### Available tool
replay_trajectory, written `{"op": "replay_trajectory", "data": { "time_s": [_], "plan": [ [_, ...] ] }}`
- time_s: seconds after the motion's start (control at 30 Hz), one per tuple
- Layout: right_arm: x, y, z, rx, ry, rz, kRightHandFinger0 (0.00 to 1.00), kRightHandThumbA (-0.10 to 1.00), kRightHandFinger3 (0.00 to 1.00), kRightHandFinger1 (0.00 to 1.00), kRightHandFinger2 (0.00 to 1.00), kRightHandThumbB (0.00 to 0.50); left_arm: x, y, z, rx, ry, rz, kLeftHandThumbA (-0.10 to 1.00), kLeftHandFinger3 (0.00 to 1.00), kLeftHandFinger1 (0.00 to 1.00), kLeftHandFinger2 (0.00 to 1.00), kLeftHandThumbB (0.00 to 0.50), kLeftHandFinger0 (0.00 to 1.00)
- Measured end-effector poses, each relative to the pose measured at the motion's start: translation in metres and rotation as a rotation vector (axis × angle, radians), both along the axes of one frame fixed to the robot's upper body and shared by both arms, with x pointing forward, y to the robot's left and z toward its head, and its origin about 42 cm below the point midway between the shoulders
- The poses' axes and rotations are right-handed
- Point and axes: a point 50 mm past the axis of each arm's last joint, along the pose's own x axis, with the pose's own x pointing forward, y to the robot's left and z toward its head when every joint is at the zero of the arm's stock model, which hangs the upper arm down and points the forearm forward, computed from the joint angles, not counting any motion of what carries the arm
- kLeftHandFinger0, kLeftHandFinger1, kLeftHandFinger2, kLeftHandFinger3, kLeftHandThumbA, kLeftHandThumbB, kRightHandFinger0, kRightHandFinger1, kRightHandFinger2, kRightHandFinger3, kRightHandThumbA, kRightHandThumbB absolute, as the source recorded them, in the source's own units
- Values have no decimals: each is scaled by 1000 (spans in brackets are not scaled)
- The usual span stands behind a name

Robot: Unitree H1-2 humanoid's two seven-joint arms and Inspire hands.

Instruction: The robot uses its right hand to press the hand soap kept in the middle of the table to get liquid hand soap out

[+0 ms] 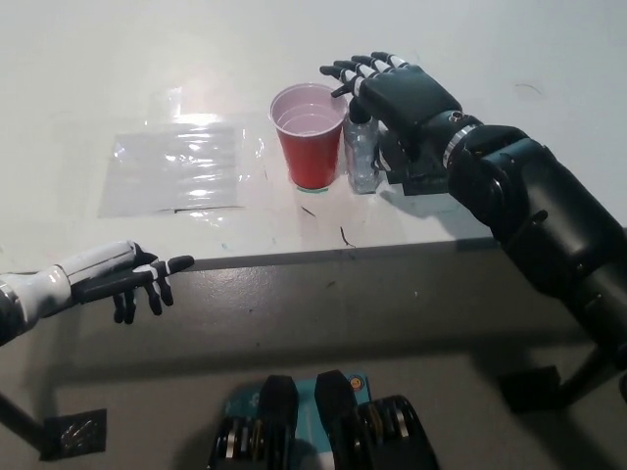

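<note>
A clear hand soap bottle (361, 155) with a dark pump top stands upright on the white table (441, 49), just right of a red cup (310, 136). My black right hand (397, 93) lies flat over the pump, fingers apart and stretched past the cup's rim, hiding most of the pump head. Whether the palm touches the pump I cannot tell. My white left hand (118, 279) rests open below the table's front edge at the lower left.
A clear plastic sheet (176, 166) lies flat on the table left of the cup. The table's front edge (294, 257) runs across the picture's middle; grey floor lies below it.
</note>
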Motion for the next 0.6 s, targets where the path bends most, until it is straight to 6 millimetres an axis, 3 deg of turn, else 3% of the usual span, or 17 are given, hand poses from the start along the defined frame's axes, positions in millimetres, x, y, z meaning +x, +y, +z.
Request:
{"op": "replay_trajectory", "data": {
  "time_s": [0.23,0.43,0.6],
  "plan": [
    [0,0,-1,-4,-7,-1,1000,1000,1000,1000,1000,426,0,0,0,0,-1,-1,923,662,288,429,260,338],
    [-3,1,-6,16,-4,-3,1000,1000,1000,1000,1000,389,0,0,0,-1,-1,-1,924,668,274,419,269,322],
    [-4,4,-11,33,-7,-3,1000,1000,1000,1000,1000,380,0,0,0,0,-2,-1,918,708,303,456,256,350]
  ]
}}
